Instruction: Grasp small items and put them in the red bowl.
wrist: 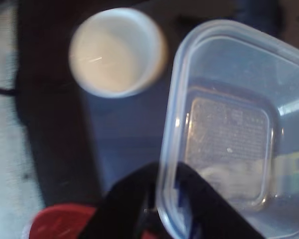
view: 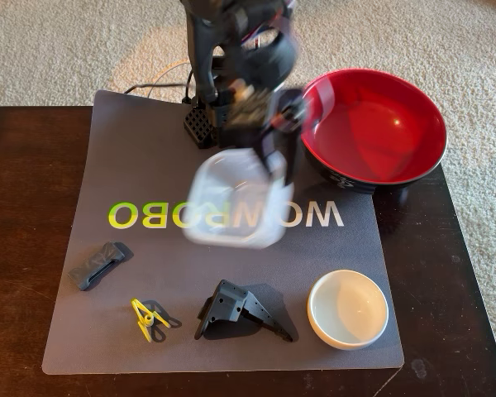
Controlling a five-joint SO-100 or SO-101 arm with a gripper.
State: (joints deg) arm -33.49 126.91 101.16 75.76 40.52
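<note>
Black gripper [wrist: 162,199] fingers pinch the rim of a clear square plastic tub [wrist: 229,129], held blurred above a grey mat [view: 149,149] on a dark wooden table [view: 25,198]. Right of it sits the glossy red bowl [view: 372,124]. Beige carpet [view: 66,41] lies beyond.

You can read one word only: "WOWROBO", printed in large letters on the grey rectangular rubber mat [view: 99,149] in the fixed view, upside down from that camera, shading from white to yellow-green. The blurred clear square plastic tub [view: 231,198] hides part of its middle letters. The tub's embossed base marks in the wrist view are illegible.
</note>
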